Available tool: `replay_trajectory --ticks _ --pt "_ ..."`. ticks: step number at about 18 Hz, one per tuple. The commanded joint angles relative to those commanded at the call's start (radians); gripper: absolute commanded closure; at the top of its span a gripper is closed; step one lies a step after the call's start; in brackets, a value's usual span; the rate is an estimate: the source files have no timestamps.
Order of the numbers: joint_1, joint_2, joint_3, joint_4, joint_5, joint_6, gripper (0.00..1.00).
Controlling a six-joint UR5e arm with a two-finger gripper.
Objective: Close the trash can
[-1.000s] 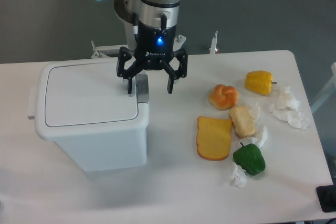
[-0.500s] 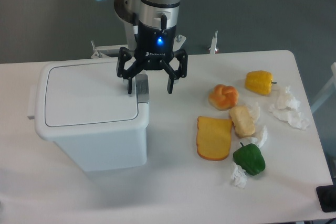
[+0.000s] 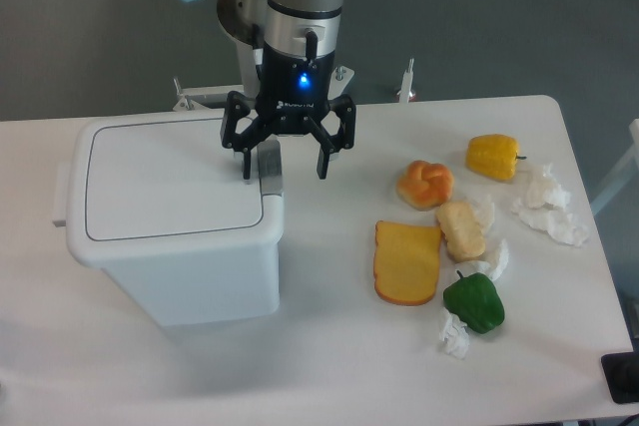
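The trash can [image 3: 180, 246] is a large white bin at the left of the table. Its flat white lid [image 3: 165, 182] lies down level on the rim, and its grey latch tab [image 3: 271, 169] shows at the right edge. My gripper [image 3: 285, 171] hangs point-down over that right edge, open, with nothing between its fingers. One fingertip [image 3: 247, 169] is just above the lid beside the tab; the other [image 3: 323, 168] hangs past the bin's side over the table.
Food lies to the right: a yellow cheese slice [image 3: 406, 262], a bread roll [image 3: 426, 184], a pale pastry [image 3: 460, 229], a green pepper [image 3: 473, 301], a yellow pepper [image 3: 493, 156]. Crumpled white paper [image 3: 547, 205] sits near the table's right edge.
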Motion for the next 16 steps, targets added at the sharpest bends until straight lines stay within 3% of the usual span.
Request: replay_trajectory --ticks 9,16 --pt "0.012 0.009 0.031 0.0 -0.008 0.0 0.0" --pt "0.073 0.011 0.069 0.002 -0.06 0.003 0.0"
